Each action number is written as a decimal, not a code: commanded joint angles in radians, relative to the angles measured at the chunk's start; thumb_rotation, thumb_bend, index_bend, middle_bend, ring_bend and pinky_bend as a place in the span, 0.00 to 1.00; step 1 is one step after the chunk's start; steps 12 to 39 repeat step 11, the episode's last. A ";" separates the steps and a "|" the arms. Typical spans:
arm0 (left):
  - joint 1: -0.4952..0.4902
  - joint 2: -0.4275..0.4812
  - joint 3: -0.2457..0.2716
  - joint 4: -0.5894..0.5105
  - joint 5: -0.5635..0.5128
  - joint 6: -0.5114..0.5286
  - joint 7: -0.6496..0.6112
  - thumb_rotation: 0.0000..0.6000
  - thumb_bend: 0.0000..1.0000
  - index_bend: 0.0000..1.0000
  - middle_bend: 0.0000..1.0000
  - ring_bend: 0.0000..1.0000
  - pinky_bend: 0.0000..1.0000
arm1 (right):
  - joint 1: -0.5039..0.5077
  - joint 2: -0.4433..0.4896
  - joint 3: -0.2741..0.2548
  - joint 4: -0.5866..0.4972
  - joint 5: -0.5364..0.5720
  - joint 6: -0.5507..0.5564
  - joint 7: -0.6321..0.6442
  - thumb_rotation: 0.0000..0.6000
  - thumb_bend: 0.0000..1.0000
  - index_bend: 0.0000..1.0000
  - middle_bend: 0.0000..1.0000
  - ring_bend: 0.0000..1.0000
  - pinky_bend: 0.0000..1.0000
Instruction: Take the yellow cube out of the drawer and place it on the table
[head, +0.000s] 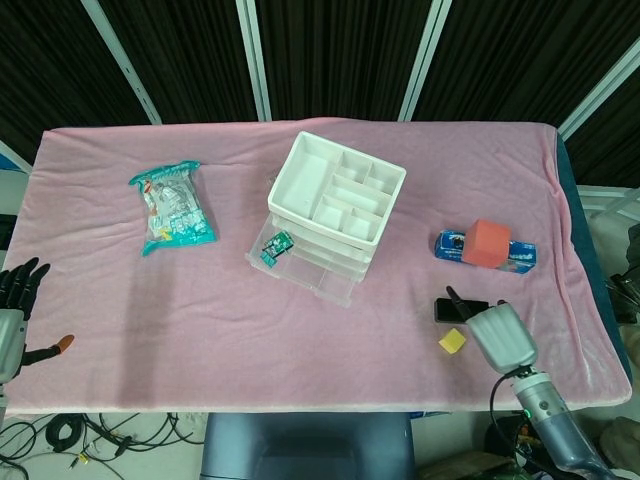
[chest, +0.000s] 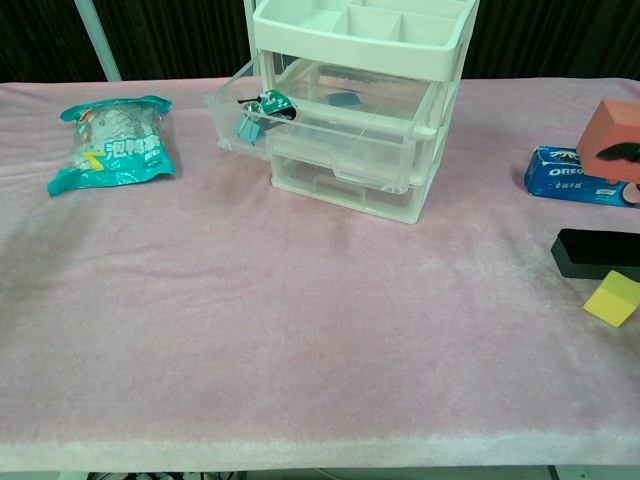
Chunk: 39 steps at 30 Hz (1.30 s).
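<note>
The yellow cube (head: 452, 341) (chest: 612, 298) lies on the pink cloth near the table's front right, with nothing holding it. My right hand (head: 497, 335) hovers just to the right of it, seen from the back, holding nothing, one dark finger stretched toward the far side. In the chest view only a dark fingertip (chest: 622, 152) of that hand shows at the right edge. The white drawer unit (head: 330, 215) (chest: 355, 100) stands mid-table with its top clear drawer pulled out. My left hand (head: 15, 300) hangs off the table's left edge, fingers spread and empty.
A black flat box (head: 460, 310) (chest: 597, 252) lies just behind the cube. A red block (head: 488, 242) (chest: 615, 135) sits on a blue Oreo pack (chest: 570, 177). A teal snack bag (head: 172, 207) (chest: 112, 143) lies at the left. A teal clip (head: 275, 245) rests in the open drawer.
</note>
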 joint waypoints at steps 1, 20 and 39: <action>0.000 0.000 0.003 0.000 0.004 0.001 0.004 1.00 0.00 0.00 0.00 0.00 0.00 | -0.115 0.087 -0.016 -0.025 -0.056 0.170 0.124 1.00 0.07 0.00 0.19 0.18 0.28; 0.005 0.001 0.014 0.009 0.023 0.010 0.036 1.00 0.00 0.00 0.00 0.00 0.00 | -0.313 0.125 -0.041 0.092 -0.141 0.407 0.461 1.00 0.02 0.00 0.00 0.00 0.14; 0.005 0.001 0.014 0.009 0.023 0.010 0.036 1.00 0.00 0.00 0.00 0.00 0.00 | -0.313 0.125 -0.041 0.092 -0.141 0.407 0.461 1.00 0.02 0.00 0.00 0.00 0.14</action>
